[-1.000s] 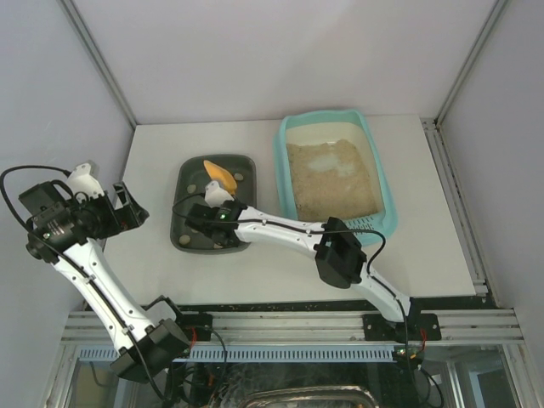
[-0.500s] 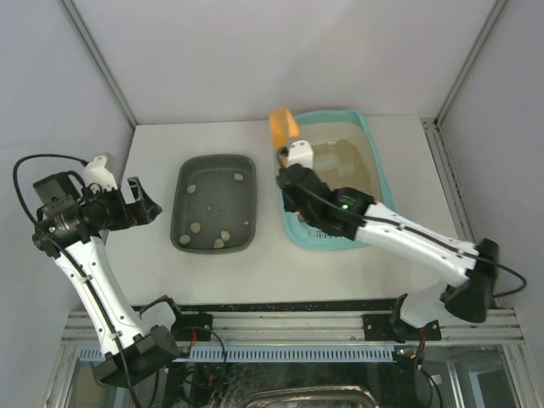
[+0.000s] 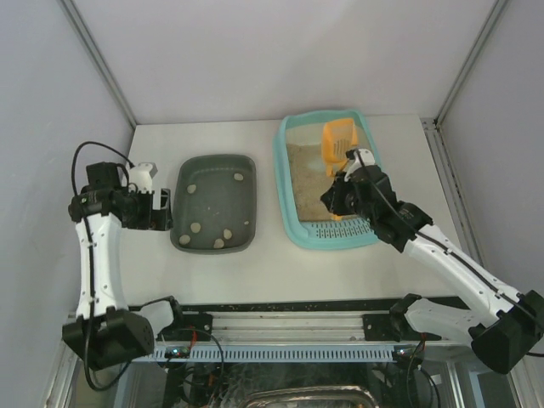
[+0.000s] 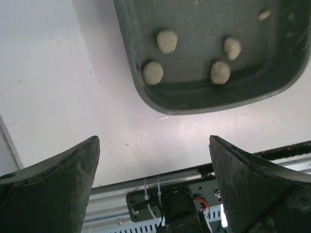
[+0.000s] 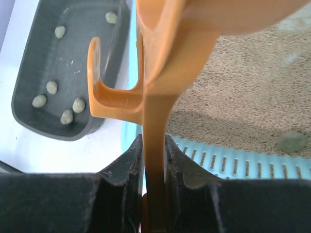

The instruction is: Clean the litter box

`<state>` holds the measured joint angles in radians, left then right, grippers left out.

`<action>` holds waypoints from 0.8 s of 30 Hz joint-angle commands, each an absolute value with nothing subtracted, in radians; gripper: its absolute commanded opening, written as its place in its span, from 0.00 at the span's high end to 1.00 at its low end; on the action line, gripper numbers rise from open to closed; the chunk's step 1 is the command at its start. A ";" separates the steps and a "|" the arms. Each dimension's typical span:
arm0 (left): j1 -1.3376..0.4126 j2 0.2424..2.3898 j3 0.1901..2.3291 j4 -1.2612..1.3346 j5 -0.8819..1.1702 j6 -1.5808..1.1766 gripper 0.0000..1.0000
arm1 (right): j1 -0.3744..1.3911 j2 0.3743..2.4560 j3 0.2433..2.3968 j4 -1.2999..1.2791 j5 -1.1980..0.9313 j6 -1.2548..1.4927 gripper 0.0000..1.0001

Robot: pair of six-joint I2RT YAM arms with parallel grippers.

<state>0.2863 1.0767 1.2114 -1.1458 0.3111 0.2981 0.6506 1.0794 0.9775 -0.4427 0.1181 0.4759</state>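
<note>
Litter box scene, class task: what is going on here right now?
The right hand is shut on the handle of an orange plastic scoop, holding it over the beige litter in the light-turquoise rectangular plastic litter box. One greyish clump lies near the slotted rim. The dark grey-green plastic tray beside it holds several pale clumps. The left hand hovers open and empty by that tray.

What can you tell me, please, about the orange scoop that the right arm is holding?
The orange scoop looks like smooth, glossy plastic. Its flat handle is clamped edge-on between the fingers of the right end effector, and a hook-shaped tab branches off one side of it. The broad head widens beyond that. From above, the head sits over the beige litter in the far half of the litter box. Whether it touches the litter cannot be told; only the end effector clearly touches it.
</note>
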 commanded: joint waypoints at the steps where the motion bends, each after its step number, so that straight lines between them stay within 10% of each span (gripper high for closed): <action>1: 0.298 1.172 1.140 -1.110 0.239 0.382 0.03 | 0.599 1.069 0.977 -0.390 0.013 0.478 1.00; 12: 0.350 1.425 1.407 -1.214 0.314 0.373 0.00 | 0.788 1.127 1.003 -0.395 0.208 0.397 1.00; 24: 0.221 1.459 1.793 -1.156 0.335 0.301 0.00 | 0.385 1.557 1.303 -0.661 -0.481 0.437 1.00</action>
